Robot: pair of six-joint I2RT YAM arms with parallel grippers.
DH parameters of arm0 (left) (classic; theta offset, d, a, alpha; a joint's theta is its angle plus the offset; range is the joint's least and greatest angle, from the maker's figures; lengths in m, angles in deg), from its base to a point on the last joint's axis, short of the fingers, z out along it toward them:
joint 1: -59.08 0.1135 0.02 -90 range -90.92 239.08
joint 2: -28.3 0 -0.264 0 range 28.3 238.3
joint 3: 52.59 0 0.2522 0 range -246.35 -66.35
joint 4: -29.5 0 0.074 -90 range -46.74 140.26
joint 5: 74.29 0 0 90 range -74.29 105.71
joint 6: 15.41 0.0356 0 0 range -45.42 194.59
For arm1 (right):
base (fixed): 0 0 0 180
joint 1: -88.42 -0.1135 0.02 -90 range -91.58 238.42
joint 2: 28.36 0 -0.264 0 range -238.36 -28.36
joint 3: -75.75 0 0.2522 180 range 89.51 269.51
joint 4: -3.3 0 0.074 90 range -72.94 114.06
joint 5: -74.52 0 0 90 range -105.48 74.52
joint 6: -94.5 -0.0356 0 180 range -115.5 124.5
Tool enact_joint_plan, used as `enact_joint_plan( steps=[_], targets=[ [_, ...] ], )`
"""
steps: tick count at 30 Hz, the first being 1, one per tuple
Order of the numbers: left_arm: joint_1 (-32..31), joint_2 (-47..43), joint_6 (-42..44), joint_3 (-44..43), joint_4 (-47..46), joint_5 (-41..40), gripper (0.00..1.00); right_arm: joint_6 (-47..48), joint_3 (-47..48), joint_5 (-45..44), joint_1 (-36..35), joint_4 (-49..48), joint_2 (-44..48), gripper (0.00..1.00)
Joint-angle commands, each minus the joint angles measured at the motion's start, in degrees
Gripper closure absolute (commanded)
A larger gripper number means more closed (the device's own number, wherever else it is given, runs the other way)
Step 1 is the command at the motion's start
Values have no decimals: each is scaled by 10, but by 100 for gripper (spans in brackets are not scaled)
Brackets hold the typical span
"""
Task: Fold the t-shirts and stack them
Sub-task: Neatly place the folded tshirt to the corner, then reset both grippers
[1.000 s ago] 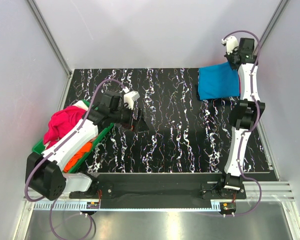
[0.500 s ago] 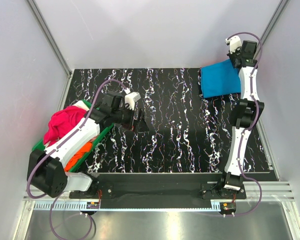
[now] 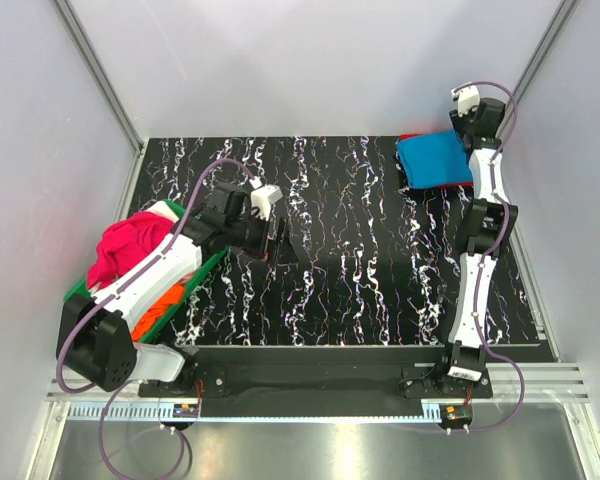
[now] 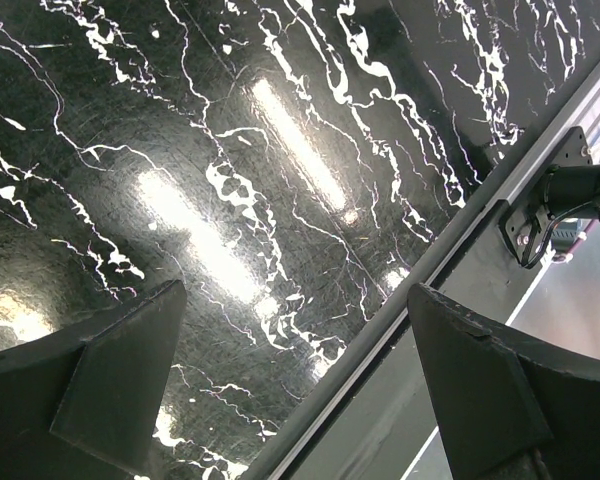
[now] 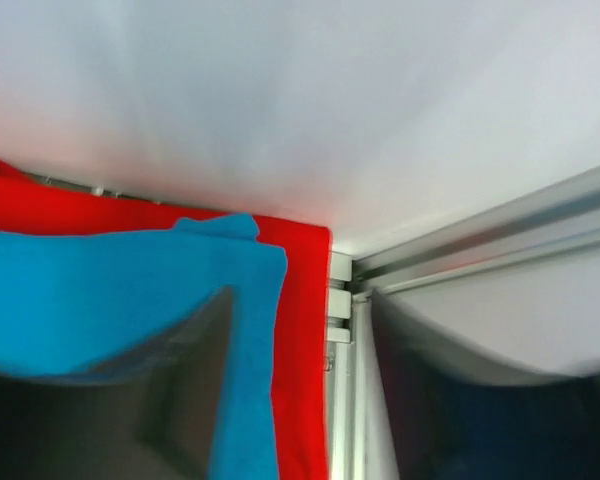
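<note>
A folded bright blue t-shirt (image 3: 435, 160) lies at the table's far right corner on top of a red t-shirt (image 3: 411, 137), of which only a thin edge shows. In the right wrist view the blue t-shirt (image 5: 100, 290) covers the red t-shirt (image 5: 302, 360) except for a strip along its edges. My right gripper (image 3: 472, 112) hovers over the stack's far right edge, open (image 5: 300, 400), blurred, with nothing gripped. A magenta-pink t-shirt (image 3: 130, 245) and an orange t-shirt (image 3: 160, 305) lie crumpled in the basket. My left gripper (image 3: 278, 240) hangs open (image 4: 295, 390) above bare table.
The green plastic basket (image 3: 208, 268) stands at the table's left edge under my left arm. The white back wall and a metal corner post (image 5: 460, 250) are close behind the stack. The table's front edge rail (image 4: 420, 290) shows in the left wrist view.
My right gripper carried the blue t-shirt back into the corner over the red one, then opened and let it go. The left arm has hardly moved.
</note>
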Motion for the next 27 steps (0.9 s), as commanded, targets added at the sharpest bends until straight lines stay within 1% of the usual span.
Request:
enact_joint_plan(
  steps=[1,2,4,7,8,9,10,12,13,15,16,17,18,19,21,22,24,25,27],
  targets=[
    [2,-2,7,-10,-7,-3,1,-30,8,-31,8,-90,42,32],
    [2,-6,7,-9,-8,-2,1,-45,-10,-29,7,-89,56,24],
    [2,-18,8,-11,-8,-4,1,-78,-36,-26,6,-87,99,14],
    [2,-39,9,-10,-8,-11,1,-119,-55,-39,2,-74,148,8],
    [2,-45,9,-9,-8,-16,1,-155,-70,-39,1,-57,185,4],
    [2,-58,10,-10,-9,-18,1,-177,-81,-37,-1,-46,206,3],
    [2,-62,10,-13,-10,-19,1,-232,-103,-39,-3,-20,247,3],
    [4,-74,8,-25,-16,-17,1,-305,-121,-43,-9,29,286,0],
    [5,-80,2,-30,-19,-18,1,-386,-137,-38,-12,94,326,0],
    [10,-98,-9,-44,-32,-35,1,-472,-152,-11,-19,174,365,0],
    [12,-106,-22,-48,-38,-37,1,-538,-184,7,-29,237,407,0],
    [19,-115,-28,-51,-44,-37,1,-560,-210,30,-36,259,433,0],
    [23,-132,-32,-58,-56,-39,1,-576,-244,86,-44,271,459,0],
    [29,-141,-38,-63,-58,-39,1,-590,-321,117,-63,278,515,0],
    [36,-160,-38,-79,-60,-40,1,-625,-400,154,-81,286,573,0],
    [44,-162,-41,-83,-60,-43,1,-652,-469,173,-90,293,624,0],
    [58,-166,-58,-88,-61,-53,1,-668,-534,211,-102,294,675,0],
    [76,-164,-86,-87,-63,-54,1,-675,-588,216,-108,296,722,0],
    [95,-155,-122,-74,-76,-41,1,-686,-641,220,-119,287,769,0]
  ],
)
